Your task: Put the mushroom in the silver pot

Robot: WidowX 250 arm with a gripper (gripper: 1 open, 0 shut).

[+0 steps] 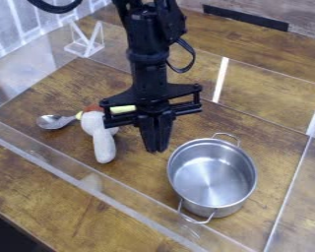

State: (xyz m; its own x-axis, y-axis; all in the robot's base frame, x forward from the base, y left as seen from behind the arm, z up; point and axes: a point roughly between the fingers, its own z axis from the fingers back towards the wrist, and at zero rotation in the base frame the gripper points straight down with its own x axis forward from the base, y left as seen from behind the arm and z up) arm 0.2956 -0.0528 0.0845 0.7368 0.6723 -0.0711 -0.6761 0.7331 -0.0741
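Observation:
The mushroom [99,136] lies on the wooden table at the left, its white stem pointing toward me and its reddish-brown cap at the far end. The silver pot [212,176] stands at the lower right with nothing in it. My gripper [153,144] hangs straight down between the two, its dark fingers pressed together in a point just above the table. It is shut with nothing in it, about a hand's width right of the mushroom and just left of the pot's rim.
A silver spoon [54,121] lies left of the mushroom's cap. A yellow-green banana-like piece [119,106] shows behind the gripper. Clear acrylic walls [68,162] fence the work area, with an upright clear panel [222,79] at the back right.

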